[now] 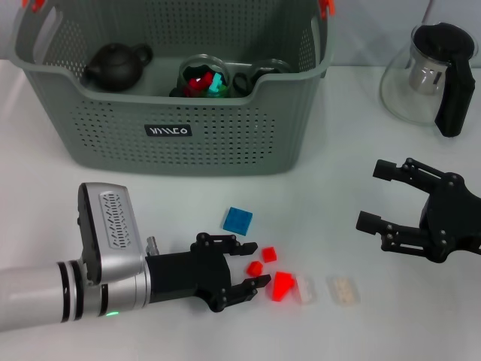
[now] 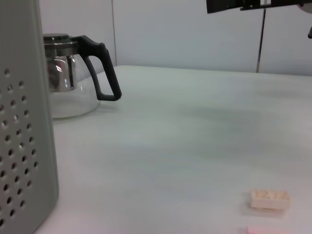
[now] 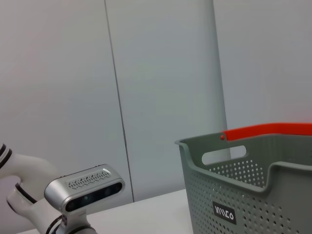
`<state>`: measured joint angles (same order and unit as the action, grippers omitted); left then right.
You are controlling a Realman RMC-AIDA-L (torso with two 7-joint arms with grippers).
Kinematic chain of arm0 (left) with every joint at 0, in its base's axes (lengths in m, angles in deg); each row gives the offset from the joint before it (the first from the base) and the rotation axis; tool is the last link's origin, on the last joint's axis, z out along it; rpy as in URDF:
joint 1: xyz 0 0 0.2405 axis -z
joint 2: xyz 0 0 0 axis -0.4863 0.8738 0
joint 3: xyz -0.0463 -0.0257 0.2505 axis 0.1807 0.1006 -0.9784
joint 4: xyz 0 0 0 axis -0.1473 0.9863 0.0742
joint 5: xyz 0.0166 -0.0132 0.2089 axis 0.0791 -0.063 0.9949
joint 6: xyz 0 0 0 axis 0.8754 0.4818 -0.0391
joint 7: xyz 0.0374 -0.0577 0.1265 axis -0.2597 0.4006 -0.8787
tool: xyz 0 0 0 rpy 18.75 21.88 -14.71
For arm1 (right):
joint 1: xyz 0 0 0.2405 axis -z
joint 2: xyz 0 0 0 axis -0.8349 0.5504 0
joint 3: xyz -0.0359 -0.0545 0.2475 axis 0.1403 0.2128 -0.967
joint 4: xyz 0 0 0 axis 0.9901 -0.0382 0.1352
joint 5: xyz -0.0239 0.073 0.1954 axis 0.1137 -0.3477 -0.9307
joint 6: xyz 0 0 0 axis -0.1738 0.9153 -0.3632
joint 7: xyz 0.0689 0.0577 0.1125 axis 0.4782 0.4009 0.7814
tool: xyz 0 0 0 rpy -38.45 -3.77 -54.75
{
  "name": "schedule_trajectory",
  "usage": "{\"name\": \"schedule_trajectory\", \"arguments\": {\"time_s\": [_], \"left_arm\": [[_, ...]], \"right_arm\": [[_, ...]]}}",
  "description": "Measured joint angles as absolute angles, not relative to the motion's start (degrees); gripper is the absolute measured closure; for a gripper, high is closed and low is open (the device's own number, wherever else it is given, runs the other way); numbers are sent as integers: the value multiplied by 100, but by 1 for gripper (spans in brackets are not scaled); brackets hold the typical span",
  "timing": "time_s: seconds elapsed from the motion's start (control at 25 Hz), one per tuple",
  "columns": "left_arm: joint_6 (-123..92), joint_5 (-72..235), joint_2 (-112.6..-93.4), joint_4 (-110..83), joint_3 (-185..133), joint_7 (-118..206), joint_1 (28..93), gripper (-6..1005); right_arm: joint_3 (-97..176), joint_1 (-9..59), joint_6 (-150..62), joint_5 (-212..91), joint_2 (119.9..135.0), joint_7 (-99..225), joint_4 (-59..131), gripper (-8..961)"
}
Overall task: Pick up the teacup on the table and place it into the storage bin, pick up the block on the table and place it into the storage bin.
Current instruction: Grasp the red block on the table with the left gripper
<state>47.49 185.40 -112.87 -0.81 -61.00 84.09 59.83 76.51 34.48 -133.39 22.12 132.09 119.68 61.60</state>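
Note:
The grey-green storage bin (image 1: 173,131) stands at the back of the table; its perforated wall (image 2: 22,146) and orange handle also show in the wrist views (image 3: 253,195). Several small blocks lie in front of it: a blue block (image 1: 237,219), red blocks (image 1: 282,286), a clear one (image 1: 307,291) and a beige one (image 1: 343,290) (image 2: 269,199). My left gripper (image 1: 257,265) is low over the table and open, with a small red block (image 1: 254,268) between its fingers. My right gripper (image 1: 373,196) hovers open at the right, holding nothing. No teacup shows on the table.
Inside the bin sit a black teapot (image 1: 116,66), a glass vessel (image 1: 203,77) with red and teal pieces, and dark rings. A glass coffee pot with a black handle (image 1: 432,75) (image 2: 68,78) stands at the back right.

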Motion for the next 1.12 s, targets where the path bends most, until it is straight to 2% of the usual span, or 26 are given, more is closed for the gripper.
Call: {"name": "schedule_trajectory", "arguments": {"time_s": [0.2, 0.96, 1.12], "left_arm": [[4731, 18507, -11287, -125, -6126, 8399, 6019, 481], [4529, 18546, -11287, -184, -6145, 8427, 6059, 589], [4529, 18520, -11287, -184, -6145, 8439, 6064, 704]], "right_arm": [[7650, 3461, -13334, 2214, 13210, 11968, 6158, 30], [7651, 3473, -13355, 2223, 13210, 11968, 6158, 31], [7651, 3479, -13361, 2223, 13210, 11968, 6158, 31]]}}
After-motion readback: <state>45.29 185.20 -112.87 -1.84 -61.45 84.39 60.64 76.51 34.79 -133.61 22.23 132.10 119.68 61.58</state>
